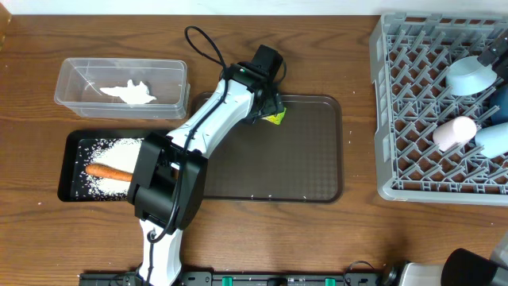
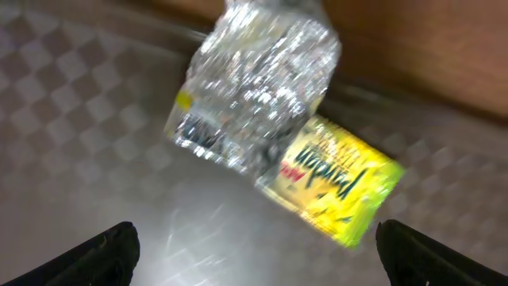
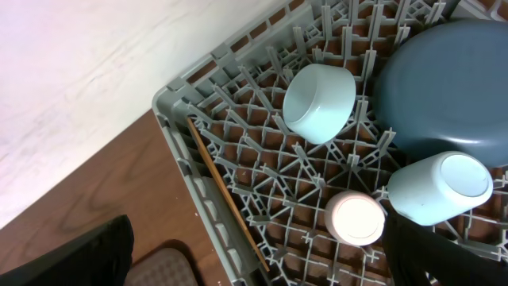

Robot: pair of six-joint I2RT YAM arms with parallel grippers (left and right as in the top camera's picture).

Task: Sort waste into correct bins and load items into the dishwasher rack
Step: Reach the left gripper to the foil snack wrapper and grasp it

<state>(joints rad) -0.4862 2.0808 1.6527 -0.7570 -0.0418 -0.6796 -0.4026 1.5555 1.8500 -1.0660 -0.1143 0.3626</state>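
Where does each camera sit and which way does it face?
Overhead: fixed above the table, facing straight down on clear tub, black tray, serving tray and rack; left arm shows.
Left wrist: on the left arm, looking down at the foil wrapper on the serving tray; open left gripper at bottom corners.
Right wrist: over the rack's corner, looking down at bowl, plate and cups; open right gripper at bottom corners.
Shared: overhead and left wrist show the foil wrapper; overhead and right wrist, the rack.

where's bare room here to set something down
Free: the right half of the dark brown serving tray, and the bare wooden table between it and the grey lattice rack. Crowded: the tray's upper left, where the open left gripper hangs over the silver-and-yellow foil wrapper.
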